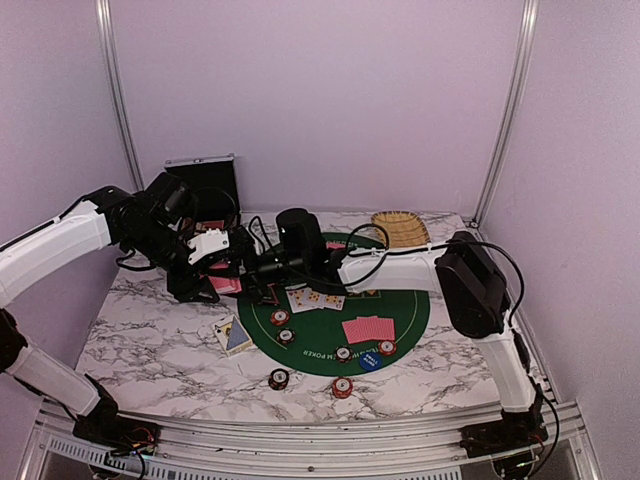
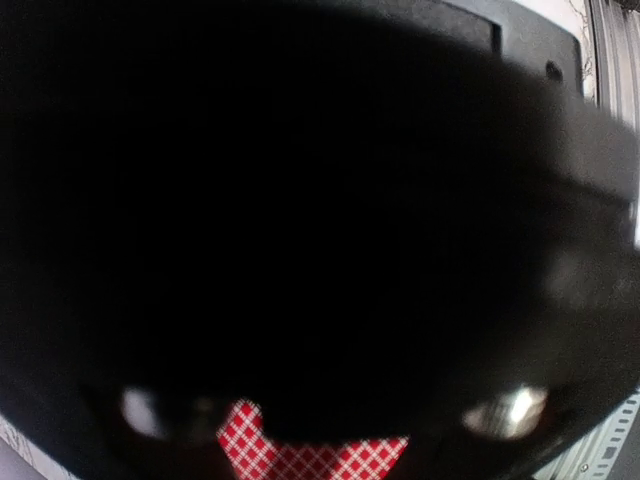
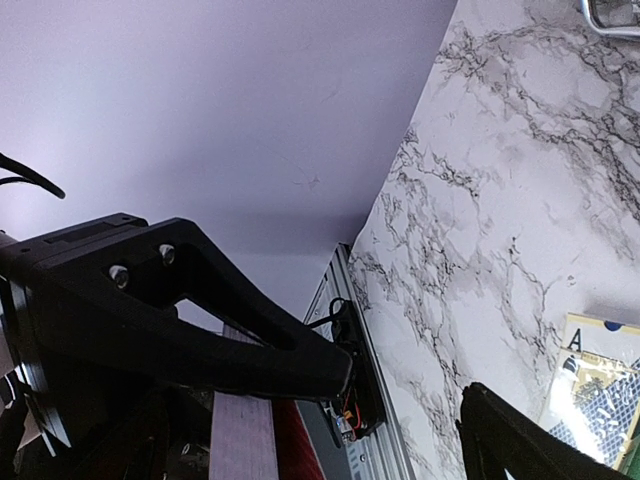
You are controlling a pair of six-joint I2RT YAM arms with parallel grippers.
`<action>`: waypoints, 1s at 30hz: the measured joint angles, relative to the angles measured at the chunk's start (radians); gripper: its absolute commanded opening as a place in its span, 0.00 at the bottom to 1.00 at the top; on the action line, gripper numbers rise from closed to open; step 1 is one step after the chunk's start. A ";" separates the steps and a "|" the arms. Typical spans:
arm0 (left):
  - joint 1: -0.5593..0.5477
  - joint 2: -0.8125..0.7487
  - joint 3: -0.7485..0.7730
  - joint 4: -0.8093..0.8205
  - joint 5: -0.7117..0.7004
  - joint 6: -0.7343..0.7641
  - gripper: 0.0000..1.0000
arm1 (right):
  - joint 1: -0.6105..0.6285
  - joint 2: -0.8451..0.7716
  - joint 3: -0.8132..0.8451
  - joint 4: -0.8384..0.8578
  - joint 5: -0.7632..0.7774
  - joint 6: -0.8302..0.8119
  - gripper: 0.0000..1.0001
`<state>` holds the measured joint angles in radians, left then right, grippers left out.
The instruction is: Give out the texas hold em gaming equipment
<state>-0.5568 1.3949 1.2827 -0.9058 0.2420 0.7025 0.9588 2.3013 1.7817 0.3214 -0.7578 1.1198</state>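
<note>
From where I stand, the two arms meet nose to nose over the back left of the marble-patterned table [image 1: 150,340]. The left gripper [image 1: 220,268] looks clamped on a thin stack of red-backed playing cards [image 1: 226,285], held tilted well above the tabletop. Its own camera shows only a sliver of red check under a dark blur. The right gripper [image 1: 255,268] hangs spread wide just beside that stack, with nothing between its fingers [image 3: 200,310]. On the round green felt mat [image 1: 405,300] lie face-up cards [image 1: 315,298], more red backs and small striped poker chips [image 1: 280,318].

I'd judge cards like these light, thin, slick and bendy. A single one should slide off the top easily, though its neighbours may follow. Pinching one free edge or corner, flat across both faces, seems the sensible hold, gently enough not to crease it.
</note>
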 measured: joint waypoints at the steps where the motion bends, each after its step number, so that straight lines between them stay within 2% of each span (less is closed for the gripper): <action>1: 0.000 0.000 0.000 0.000 0.000 0.000 0.00 | 0.002 0.005 0.003 0.001 -0.001 0.006 0.99; 6: 0.000 0.000 0.000 0.000 0.000 0.000 0.00 | 0.005 0.020 0.020 0.001 -0.003 0.021 0.99; 17: 0.000 0.000 0.000 -0.001 -0.001 0.000 0.00 | -0.002 0.027 0.034 -0.076 0.007 -0.003 0.84; 25: 0.000 0.000 0.000 -0.002 -0.001 0.000 0.00 | -0.023 -0.076 -0.089 -0.080 0.033 -0.028 0.73; 30: 0.000 0.000 0.000 -0.002 -0.011 0.000 0.00 | -0.035 -0.102 -0.113 -0.092 0.034 -0.040 0.61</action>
<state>-0.5568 1.3952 1.2827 -0.9077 0.2310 0.7025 0.9241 2.1994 1.6688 0.2298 -0.7242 1.0801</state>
